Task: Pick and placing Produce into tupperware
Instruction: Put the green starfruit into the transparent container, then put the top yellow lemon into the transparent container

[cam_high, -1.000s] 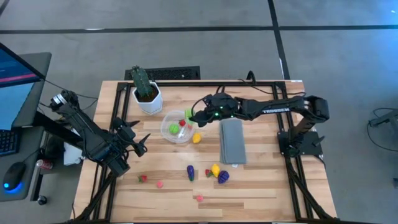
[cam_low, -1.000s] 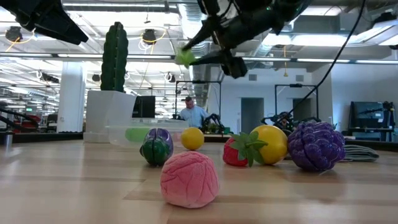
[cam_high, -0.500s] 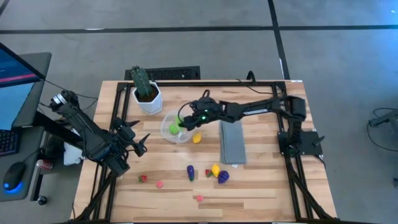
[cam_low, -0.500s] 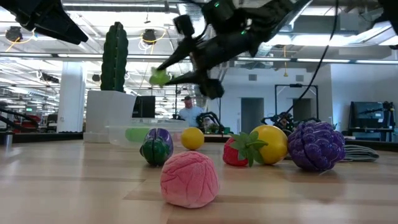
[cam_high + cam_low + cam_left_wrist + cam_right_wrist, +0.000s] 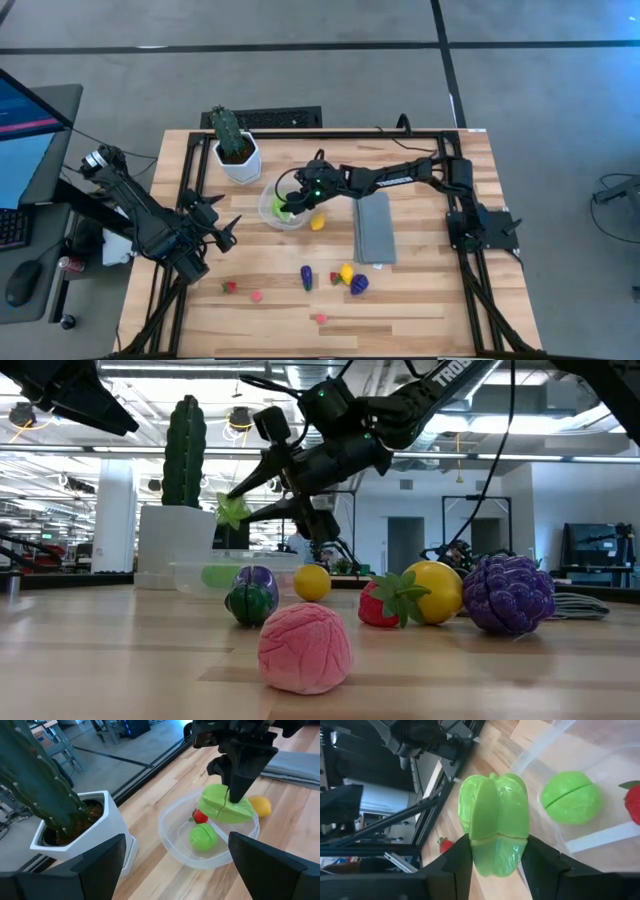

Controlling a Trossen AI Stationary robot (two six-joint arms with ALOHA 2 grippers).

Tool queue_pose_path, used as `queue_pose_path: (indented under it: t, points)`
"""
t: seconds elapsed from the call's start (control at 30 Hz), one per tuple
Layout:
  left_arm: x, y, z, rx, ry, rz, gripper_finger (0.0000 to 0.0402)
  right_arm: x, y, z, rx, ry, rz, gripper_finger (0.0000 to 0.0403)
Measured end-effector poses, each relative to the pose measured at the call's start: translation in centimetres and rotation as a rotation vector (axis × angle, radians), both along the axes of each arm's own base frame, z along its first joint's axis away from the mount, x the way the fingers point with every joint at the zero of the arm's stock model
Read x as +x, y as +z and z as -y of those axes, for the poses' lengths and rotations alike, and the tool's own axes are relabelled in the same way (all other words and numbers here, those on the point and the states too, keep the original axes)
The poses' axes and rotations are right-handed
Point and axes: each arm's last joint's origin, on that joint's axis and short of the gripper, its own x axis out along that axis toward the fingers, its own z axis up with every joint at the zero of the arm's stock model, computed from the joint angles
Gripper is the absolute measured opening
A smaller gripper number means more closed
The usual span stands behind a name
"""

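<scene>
Currently mid-place: right gripper is clamped on a light-green star-shaped fruit, hovering over the tupperware, not touching it.

Left to right in the high view:
- Left gripper is parked above the table's left part, well clear of the working claw. Fingers look spread, nothing between them. Waiting.
- Cactus in white pot sits behind and to the left of the right claw, just beside the tupperware. Not a target.
- Tupperware is directly under the claw. Left wrist view shows two pieces already inside: a round green one and a small red one.
- Small yellow fruit lies on the table just right of the bowl, under the right arm's forearm side.
- Grey cloth lies further right, beneath the arm, flat.
- Nearer the table's front, well away from the claw: red strawberry, pink piece, another pink piece, purple-green piece, yellow fruit, purple cluster.

Judgement: step is the release of the green fruit. Low view puts it above the rim, so next move calls for a short descent, then parting the fingers with the fruit centred over the bowl, not the near rim. Risk: it bounces off the pieces already inside, or the light container shifts if a finger clips the wall. Roughly seven pieces are left outside, the yellow one closest.
</scene>
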Motion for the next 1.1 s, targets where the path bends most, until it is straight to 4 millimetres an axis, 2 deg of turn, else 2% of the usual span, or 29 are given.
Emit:
queue_pose_path:
  t: [0.23,0.6,0.8,0.93,1.1]
  points:
    - [0.0,0.0,0.0,0.000,0.000,0.000,0.0343,-0.1,-0.1,0.3,0.000,-0.007,-0.017,0.0204]
    - [0.0,0.0,0.0,0.001,0.000,0.001,0.0343,-0.4,0.0,0.2,-0.024,0.011,-0.033,0.0182]
    - [0.0,0.0,0.0,0.001,0.000,0.001,0.0343,-1.3,2.6,0.1,-0.118,0.063,0.008,0.0173]
    - [0.0,0.0,0.0,0.002,0.000,0.003,0.0343,-3.0,5.1,-0.4,-0.230,0.133,-0.022,0.0170]
    - [0.1,0.1,0.0,0.025,-0.007,0.041,0.0343,-6.0,7.3,-1.6,-0.424,0.221,-0.165,0.0169]
